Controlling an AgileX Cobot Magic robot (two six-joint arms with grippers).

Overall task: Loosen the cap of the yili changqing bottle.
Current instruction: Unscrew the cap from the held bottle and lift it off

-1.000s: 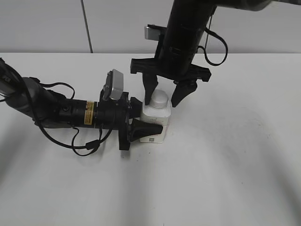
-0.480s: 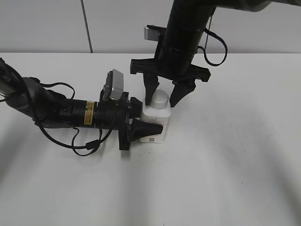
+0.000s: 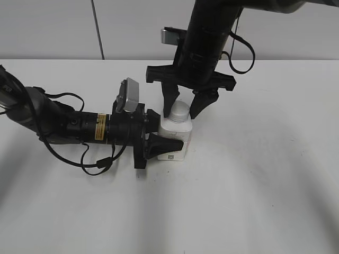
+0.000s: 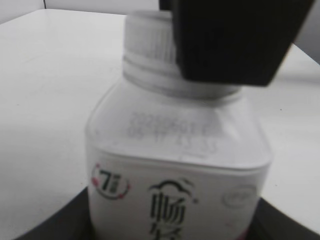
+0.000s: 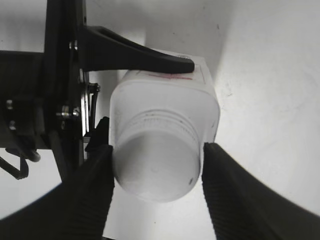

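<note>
Looking down the table in the exterior view, the yili changqing bottle (image 3: 174, 138) stands upright on the white table (image 3: 254, 185), its body clamped sideways by the left gripper (image 3: 159, 138), while the right gripper (image 3: 182, 109) hangs from above with its fingers straddling the cap (image 3: 180, 110). From the left wrist view, the bottle (image 4: 175, 170) fills the frame and one dark finger (image 4: 235, 40) of the right gripper covers part of the ribbed cap (image 4: 147, 40); if that finger sits too low it may bear on the neck ring, not the cap. From the right wrist view, the two fingers (image 5: 92, 190) flank the cap (image 5: 156, 167) at or very near contact, not plainly squeezing it. Twisting with so light a hold would probably let the fingers skid round the ribs; a weak left clamp would let the whole bottle (image 5: 165, 120) turn or tip instead.
</note>
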